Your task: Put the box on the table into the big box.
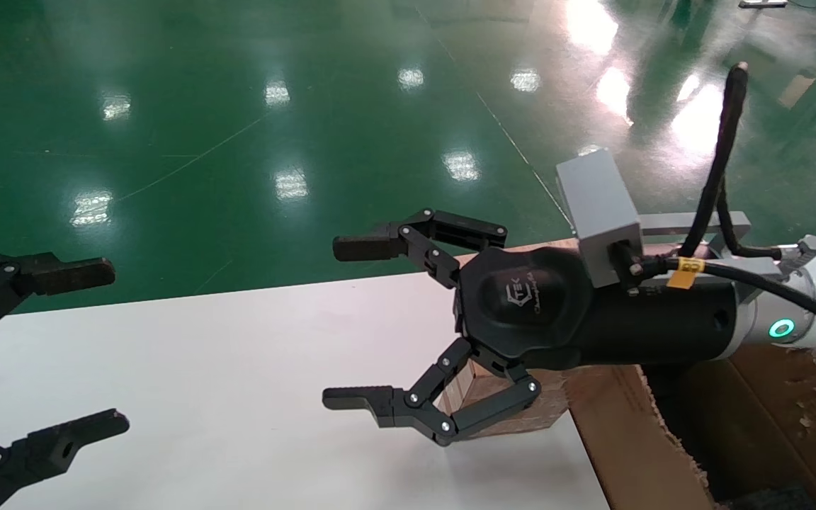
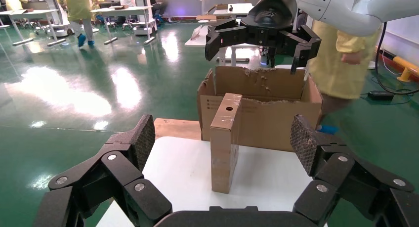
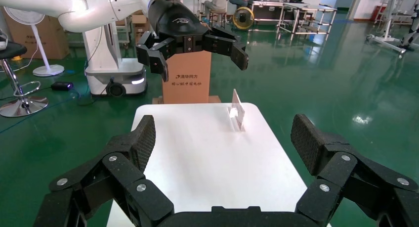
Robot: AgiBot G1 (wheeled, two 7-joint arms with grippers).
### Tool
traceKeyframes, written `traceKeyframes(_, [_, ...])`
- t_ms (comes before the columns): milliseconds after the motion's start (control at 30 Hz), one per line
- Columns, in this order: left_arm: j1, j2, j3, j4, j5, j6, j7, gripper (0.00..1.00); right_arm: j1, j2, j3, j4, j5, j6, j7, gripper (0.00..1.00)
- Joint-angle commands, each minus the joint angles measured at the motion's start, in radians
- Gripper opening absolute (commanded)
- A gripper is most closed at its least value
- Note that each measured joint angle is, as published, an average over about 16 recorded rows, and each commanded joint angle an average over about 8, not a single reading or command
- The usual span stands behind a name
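Observation:
The small brown holed box point(image 2: 225, 143) stands upright on the white table point(image 2: 269, 175), just in front of the big torn-edged carton point(image 2: 267, 120). In the head view the box point(image 1: 482, 397) shows only partly under my right gripper point(image 1: 341, 322), which is open, empty and held above the table point(image 1: 238, 354) near the carton point(image 1: 627, 439). My left gripper point(image 1: 107, 347) is open and empty at the table's left end, facing the box from a distance. In the left wrist view the box stands between its open fingers point(image 2: 141, 138), farther off. The box is out of the right wrist view.
A brown plywood board point(image 2: 175, 128) lies beside the carton. A small clear stand point(image 3: 237, 111) sits on the table point(image 3: 207, 153) near the left gripper point(image 3: 192, 44). A person in yellow point(image 2: 341, 59) stands behind the carton. Green floor surrounds the table.

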Motion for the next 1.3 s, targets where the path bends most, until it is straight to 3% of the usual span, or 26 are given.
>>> traceKeyframes(33, [0.000,0.000,0.000,0.000,0.000,0.000,0.000,1.00,0.000,0.000,0.000,0.000,0.000,0.000,0.000,1.00])
traceKeyframes(700, [0.000,0.000,0.000,0.000,0.000,0.000,0.000,1.00,0.013,0.010,-0.005,-0.003,-0.015,-0.010,0.008,1.00])
traceKeyframes(1033, [0.000,0.000,0.000,0.000,0.000,0.000,0.000,1.00,0.177,0.092,-0.090,-0.087,-0.139,-0.093,0.045,1.00])
traceKeyframes(1300, [0.000,0.000,0.000,0.000,0.000,0.000,0.000,1.00,0.306,0.193,-0.223,-0.154,-0.244,-0.095,0.042,1.00])
